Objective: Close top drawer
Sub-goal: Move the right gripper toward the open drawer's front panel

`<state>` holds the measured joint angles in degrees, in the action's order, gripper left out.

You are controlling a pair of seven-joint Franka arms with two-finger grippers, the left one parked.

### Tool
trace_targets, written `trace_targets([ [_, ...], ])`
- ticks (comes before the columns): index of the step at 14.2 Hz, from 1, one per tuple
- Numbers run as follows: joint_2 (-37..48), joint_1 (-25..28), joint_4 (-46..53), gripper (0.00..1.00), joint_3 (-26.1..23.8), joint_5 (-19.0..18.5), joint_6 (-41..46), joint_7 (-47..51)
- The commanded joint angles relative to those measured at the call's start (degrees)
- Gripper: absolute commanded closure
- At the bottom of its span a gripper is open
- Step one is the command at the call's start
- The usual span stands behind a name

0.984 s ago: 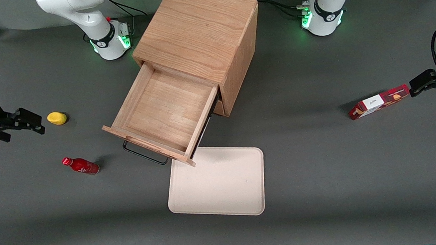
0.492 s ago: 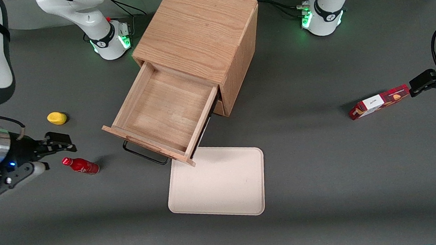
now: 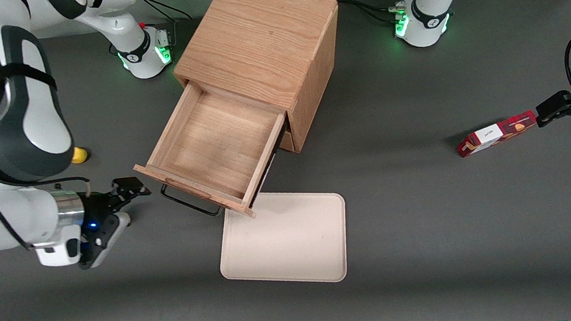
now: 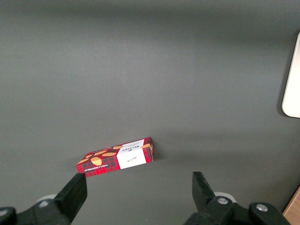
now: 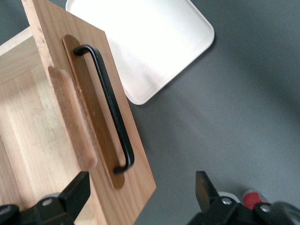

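Observation:
The light oak cabinet (image 3: 259, 33) stands at the middle of the table. Its top drawer (image 3: 214, 146) is pulled far out toward the front camera and is empty. The thin black wire handle (image 3: 188, 202) sits on the drawer front. My right gripper (image 3: 130, 192) is open and empty. It hovers close beside the drawer front, at the end toward the working arm, not touching it. The right wrist view shows the drawer front (image 5: 136, 159) and the handle (image 5: 110, 108) just ahead of the gripper (image 5: 140, 192), with the corner of the front between the spread fingers.
A cream tray (image 3: 284, 238) lies flat under the drawer's corner, nearer the front camera; it also shows in the right wrist view (image 5: 145, 42). A yellow object (image 3: 80, 155) peeks from under my arm. A red bottle cap (image 5: 253, 197) shows by my gripper. A red box (image 3: 495, 134) lies toward the parked arm's end.
My right arm has swung in from the table's end toward the drawer front and nearer the front camera. It now covers the red bottle. The drawer has not moved.

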<state>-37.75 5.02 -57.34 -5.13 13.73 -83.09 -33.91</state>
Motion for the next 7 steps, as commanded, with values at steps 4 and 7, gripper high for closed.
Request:
trace_targets([
  [4,-7.86,-0.8,7.24,0.0,-2.25,1.12,1.88,-3.35],
  [7,-9.54,-0.8,7.42,0.0,-3.65,1.21,1.96,-3.79],
])
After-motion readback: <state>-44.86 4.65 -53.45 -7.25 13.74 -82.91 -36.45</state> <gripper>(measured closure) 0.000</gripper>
